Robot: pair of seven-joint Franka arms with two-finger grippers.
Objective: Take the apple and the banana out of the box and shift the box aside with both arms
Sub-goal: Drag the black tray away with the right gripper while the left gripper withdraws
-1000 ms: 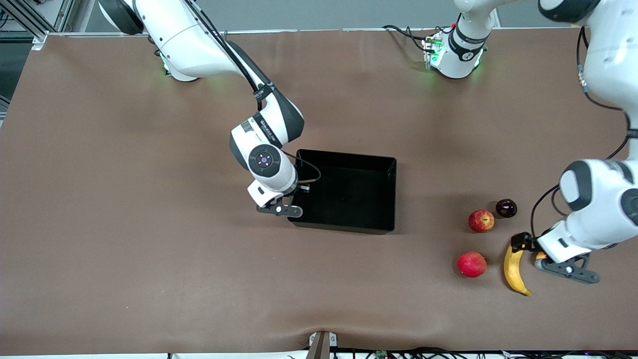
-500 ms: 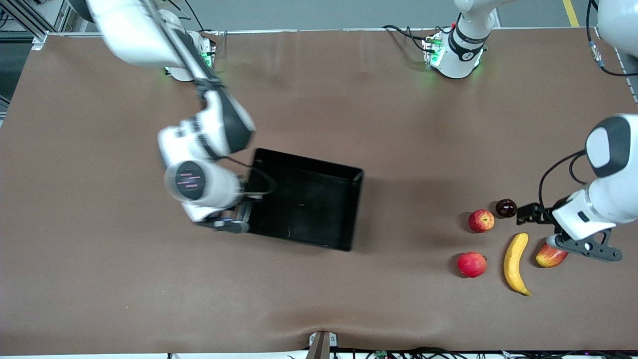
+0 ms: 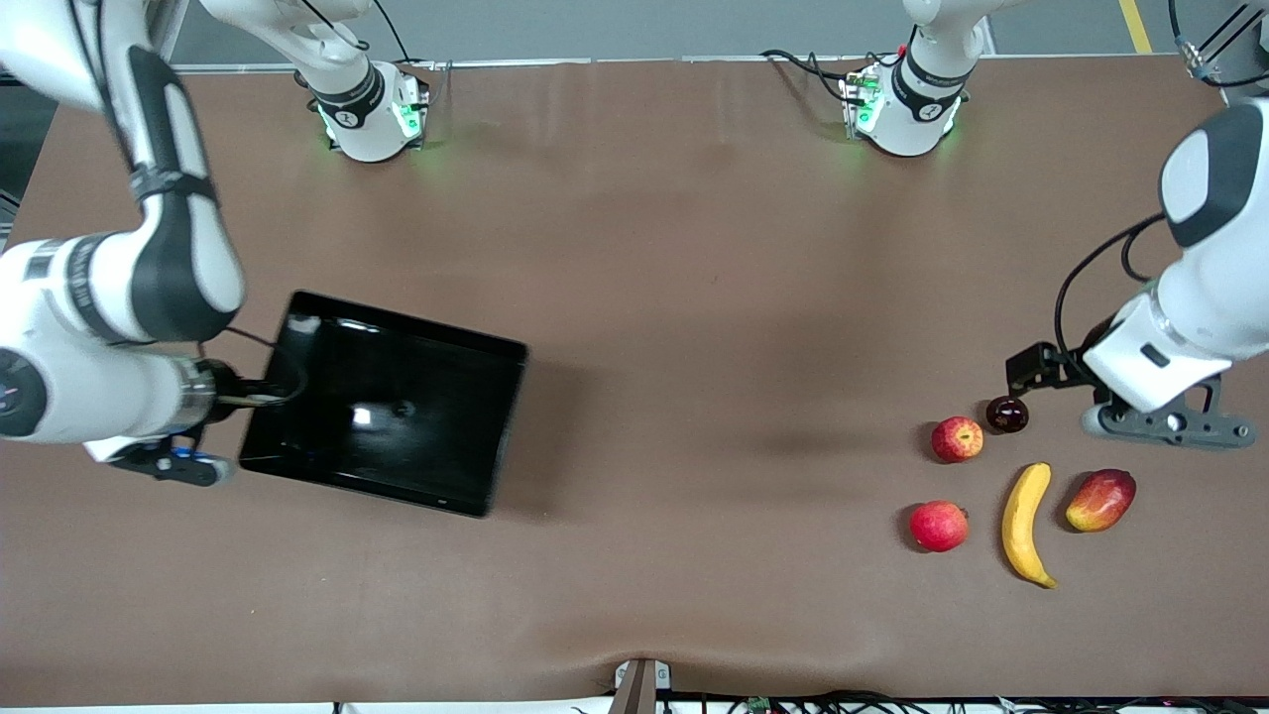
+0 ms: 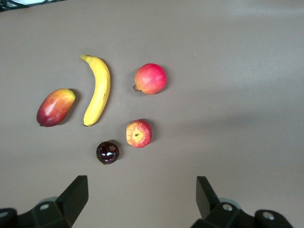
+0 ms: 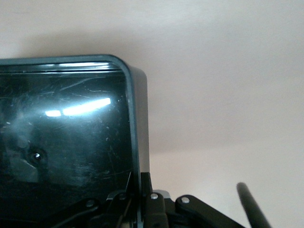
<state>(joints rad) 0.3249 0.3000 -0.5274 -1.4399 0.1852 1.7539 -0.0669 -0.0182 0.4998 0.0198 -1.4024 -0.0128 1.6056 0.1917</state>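
The right end effector (image 3: pixel 164 461) is clamped on the short wall of the shallow glossy black plastic box (image 3: pixel 382 402), which is empty, light, stiff and probably slippery; the rim is the sensible hold. The left end effector (image 3: pixel 1170 424) hangs spread wide above the streaked red apple (image 3: pixel 957 439) and long yellow banana (image 3: pixel 1025 524) on the tabletop (image 3: pixel 694 278). No legible writing.

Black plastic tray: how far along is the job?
Done: the shallow glossy black plastic tray is empty; the small streaked red apple and long yellow banana lie on the table. In hand: the right gripper pinches the tray's wall. The left gripper hangs open over the fruit. Left: releasing the tray.
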